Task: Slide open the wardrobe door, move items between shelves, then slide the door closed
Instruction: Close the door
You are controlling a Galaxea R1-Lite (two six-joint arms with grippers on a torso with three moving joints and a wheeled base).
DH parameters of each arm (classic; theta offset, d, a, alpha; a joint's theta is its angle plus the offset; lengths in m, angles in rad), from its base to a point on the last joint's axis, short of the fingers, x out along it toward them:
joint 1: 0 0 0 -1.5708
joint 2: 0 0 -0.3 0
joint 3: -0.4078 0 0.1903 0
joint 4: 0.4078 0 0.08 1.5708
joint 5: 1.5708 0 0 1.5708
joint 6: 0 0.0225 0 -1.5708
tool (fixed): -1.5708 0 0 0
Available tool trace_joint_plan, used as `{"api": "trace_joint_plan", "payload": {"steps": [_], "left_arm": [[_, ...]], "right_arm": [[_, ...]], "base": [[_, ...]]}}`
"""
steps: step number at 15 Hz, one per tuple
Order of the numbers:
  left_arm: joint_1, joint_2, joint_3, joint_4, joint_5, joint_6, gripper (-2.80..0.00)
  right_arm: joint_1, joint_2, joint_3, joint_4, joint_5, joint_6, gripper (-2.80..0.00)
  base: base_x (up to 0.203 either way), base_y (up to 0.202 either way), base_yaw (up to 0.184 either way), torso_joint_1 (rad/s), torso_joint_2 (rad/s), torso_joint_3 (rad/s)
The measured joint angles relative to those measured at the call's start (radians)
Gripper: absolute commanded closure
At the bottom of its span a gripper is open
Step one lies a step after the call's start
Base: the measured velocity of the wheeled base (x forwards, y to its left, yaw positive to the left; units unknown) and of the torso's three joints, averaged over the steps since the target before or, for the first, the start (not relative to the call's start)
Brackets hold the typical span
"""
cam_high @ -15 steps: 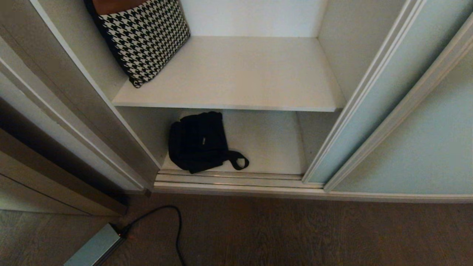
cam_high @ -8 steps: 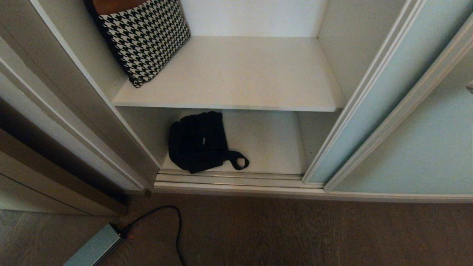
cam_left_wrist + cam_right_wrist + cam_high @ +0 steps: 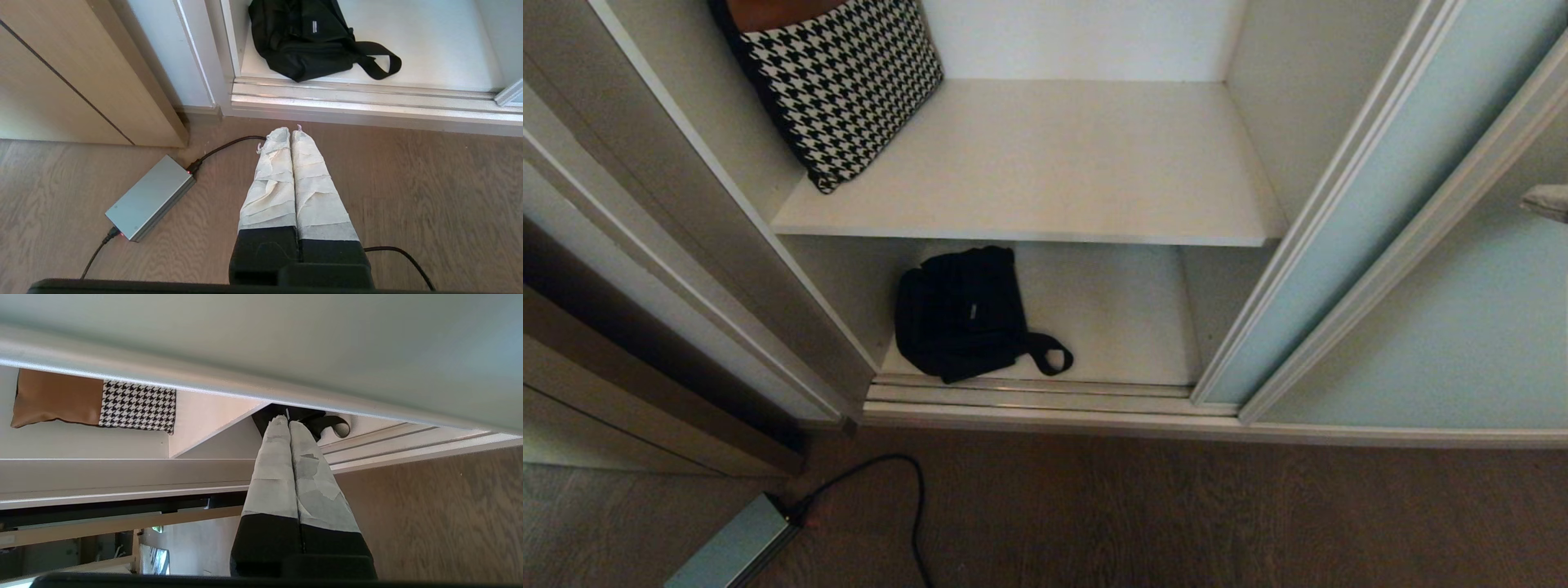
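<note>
The sliding wardrobe door [image 3: 1462, 327], frosted pale blue-green glass in a cream frame, stands slid to the right, leaving the wardrobe open. A black fabric bag [image 3: 964, 314] with a small white label and a looped strap lies on the lower shelf [image 3: 1119, 318], near its left front. The upper shelf [image 3: 1054, 163] is bare except for a pillow. My right gripper [image 3: 1539, 200] reaches in from the right edge in front of the door glass, shut and holding nothing [image 3: 284, 420]. My left gripper [image 3: 291, 132] hangs shut over the floor, short of the wardrobe.
A black-and-white houndstooth pillow [image 3: 841, 82] with a brown top leans at the upper shelf's left. The grooved metal floor track [image 3: 1029, 396] runs along the wardrobe's front. A grey power brick [image 3: 149, 198] and its black cable [image 3: 915, 498] lie on the wooden floor.
My right gripper has come into the head view at the right edge, moving leftward in front of the door glass. The bag, the pillow and my left arm have not moved.
</note>
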Motion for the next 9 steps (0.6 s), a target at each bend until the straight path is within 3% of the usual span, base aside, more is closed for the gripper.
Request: {"api": "trace_joint_plan", "payload": {"steps": [9], "left_arm": [[0.000, 0.000, 0.000, 0.000, 0.000, 0.000, 0.00]], "right_arm": [[0.036, 0.103, -0.032, -0.042, -0.009, -0.003, 0.00]], "base": [[0.000, 0.000, 0.000, 0.000, 0.00, 0.000]]}}
